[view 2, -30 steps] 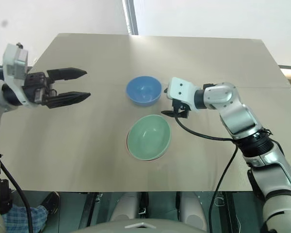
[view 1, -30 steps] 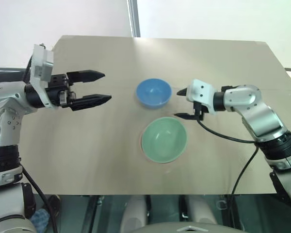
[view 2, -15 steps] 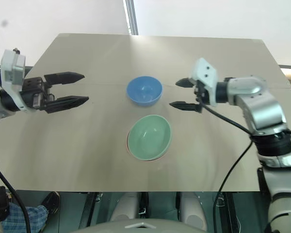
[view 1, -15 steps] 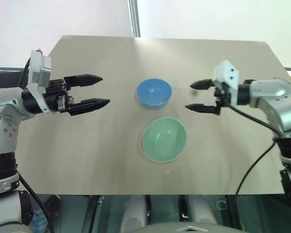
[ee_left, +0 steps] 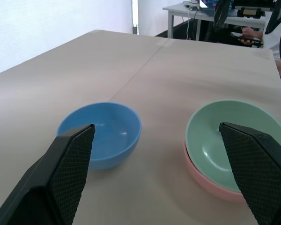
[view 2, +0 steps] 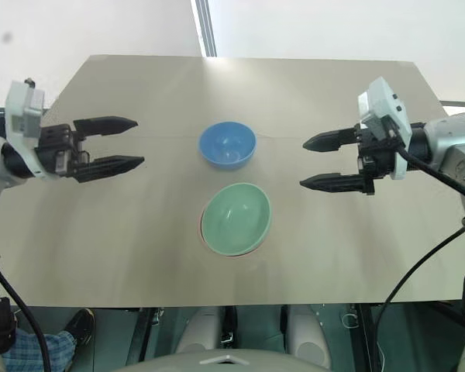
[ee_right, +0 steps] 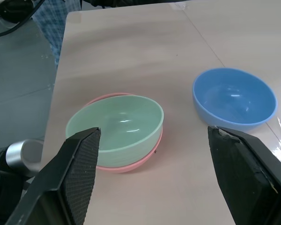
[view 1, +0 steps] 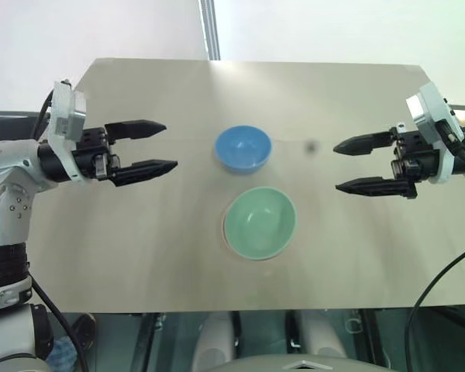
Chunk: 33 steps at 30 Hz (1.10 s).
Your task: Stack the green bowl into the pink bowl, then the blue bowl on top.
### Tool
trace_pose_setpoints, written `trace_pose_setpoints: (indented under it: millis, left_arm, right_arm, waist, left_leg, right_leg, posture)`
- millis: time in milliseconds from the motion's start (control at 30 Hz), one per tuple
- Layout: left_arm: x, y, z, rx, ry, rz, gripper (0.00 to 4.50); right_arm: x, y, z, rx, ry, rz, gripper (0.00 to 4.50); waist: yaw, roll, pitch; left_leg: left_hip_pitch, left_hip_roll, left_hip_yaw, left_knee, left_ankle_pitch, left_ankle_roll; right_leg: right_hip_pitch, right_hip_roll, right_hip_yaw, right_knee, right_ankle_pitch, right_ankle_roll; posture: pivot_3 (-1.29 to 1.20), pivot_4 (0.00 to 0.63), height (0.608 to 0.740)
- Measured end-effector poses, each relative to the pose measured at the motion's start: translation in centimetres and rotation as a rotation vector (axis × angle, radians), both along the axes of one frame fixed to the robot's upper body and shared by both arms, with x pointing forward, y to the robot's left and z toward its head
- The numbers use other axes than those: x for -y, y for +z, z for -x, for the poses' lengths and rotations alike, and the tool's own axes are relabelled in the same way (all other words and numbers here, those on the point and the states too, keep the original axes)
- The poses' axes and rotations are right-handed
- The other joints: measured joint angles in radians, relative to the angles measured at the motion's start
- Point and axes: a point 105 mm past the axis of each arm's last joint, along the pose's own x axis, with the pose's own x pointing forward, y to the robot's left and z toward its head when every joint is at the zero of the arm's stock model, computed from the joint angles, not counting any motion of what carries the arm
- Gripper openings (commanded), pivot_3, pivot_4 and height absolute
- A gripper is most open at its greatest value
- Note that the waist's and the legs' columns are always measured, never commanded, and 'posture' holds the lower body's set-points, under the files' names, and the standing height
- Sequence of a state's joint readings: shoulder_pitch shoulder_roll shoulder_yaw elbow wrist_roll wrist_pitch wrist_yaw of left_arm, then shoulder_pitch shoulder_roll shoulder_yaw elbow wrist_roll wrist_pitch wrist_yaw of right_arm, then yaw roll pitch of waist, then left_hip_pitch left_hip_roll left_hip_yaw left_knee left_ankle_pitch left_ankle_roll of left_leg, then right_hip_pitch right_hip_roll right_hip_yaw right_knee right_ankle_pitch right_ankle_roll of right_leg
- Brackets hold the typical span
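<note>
Between my two spread grippers, left gripper (view 1: pixel 161 145) and right gripper (view 1: pixel 349 166), sits the blue bowl (view 1: pixel 243 148), just beyond the green bowl (view 1: pixel 260 222), about equally near both.

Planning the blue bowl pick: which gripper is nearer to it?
Left, narrowly. The left gripper hovers open just off the blue bowl on its left; the right gripper, also open, hangs a bit farther off on its right.

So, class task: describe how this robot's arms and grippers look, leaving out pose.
Both arms have silver-grey rounded segments with black joints and black cables. Each gripper, left gripper and right gripper, has two long black tapered fingers with cross-hatched inner pads, and a white boxy camera block sits on each wrist.
</note>
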<state>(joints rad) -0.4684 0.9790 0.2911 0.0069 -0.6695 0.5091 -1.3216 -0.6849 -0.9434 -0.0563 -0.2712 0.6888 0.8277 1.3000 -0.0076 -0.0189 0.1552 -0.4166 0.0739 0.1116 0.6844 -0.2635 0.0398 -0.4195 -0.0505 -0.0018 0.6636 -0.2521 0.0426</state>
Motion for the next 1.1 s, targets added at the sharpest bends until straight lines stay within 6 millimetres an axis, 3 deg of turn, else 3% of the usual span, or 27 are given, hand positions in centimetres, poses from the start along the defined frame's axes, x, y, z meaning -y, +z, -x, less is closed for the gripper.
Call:
trace_pose_setpoints:
  millis: [267,333,467,567,800,967,1100]
  left_arm:
    - [-0.8,-1.5,-1.7,0.026,0.064,-0.115,4.50]
    - [-1.3,-2.3,-3.9,0.106,0.159,-0.221,4.50]
    - [-1.2,-2.9,-6.6,0.224,0.208,-0.360,4.50]
    - [-0.3,-3.5,-7.9,0.310,0.170,-0.460,4.50]
    - [5.0,-5.1,-10.0,0.435,-0.077,-0.617,4.50]
    - [7.3,-5.5,-11.1,0.462,-0.187,-0.713,4.50]
    - [7.8,-6.1,-11.5,0.452,-0.235,-0.810,4.50]
  right_arm:
    - [-0.3,0.1,0.3,0.001,0.001,0.006,4.49]
    - [-0.4,0.1,0.2,0.013,-0.012,0.008,4.49]
    - [-0.4,0.2,0.1,0.021,-0.017,0.006,4.49]
    - [-0.4,0.2,0.1,0.031,-0.016,0.004,4.49]
    - [-0.8,0.5,0.0,0.047,-0.009,-0.005,4.49]
    - [-0.8,0.6,0.0,0.054,-0.015,-0.008,4.49]
    - [-1.0,0.8,0.2,0.068,-0.013,-0.012,4.49]
  waist:
    - [0.002,0.000,0.000]
    - [0.009,0.000,0.000]
    - [0.020,0.000,0.000]
    - [0.023,0.000,0.000]
    - [0.023,-0.001,0.000]
    - [0.021,-0.001,0.000]
    - [0.019,-0.001,0.000]
  left_leg:
    - [0.000,0.000,0.000,0.000,0.000,0.000]
    - [0.000,0.000,0.000,0.000,0.000,0.000]
    - [0.000,0.000,0.001,0.000,0.000,0.000]
    - [-0.001,0.000,0.002,0.001,0.000,0.000]
    - [-0.003,-0.001,0.001,0.001,0.000,0.000]
    - [-0.005,0.000,0.001,0.001,0.000,0.000]
    - [-0.012,0.000,0.001,0.002,0.000,0.000]
  right_leg:
    - [0.000,0.000,0.000,-0.001,0.000,0.000]
    - [0.000,0.000,0.000,0.000,0.000,0.000]
    - [0.000,0.000,0.000,-0.001,0.000,0.000]
    - [0.000,0.000,0.000,-0.001,0.000,0.000]
    - [-0.001,0.000,0.000,-0.002,0.000,0.000]
    - [-0.004,0.001,0.000,-0.001,0.000,0.000]
    - [-0.011,0.001,0.001,0.000,0.001,0.001]
  posture:
    - [0.00,0.150,0.740]
    - [0.00,0.150,0.740]
    - [0.00,0.150,0.740]
    - [0.00,0.150,0.740]
    - [0.00,0.150,0.740]
    - [0.00,0.150,0.740]
    - [0.00,0.150,0.740]
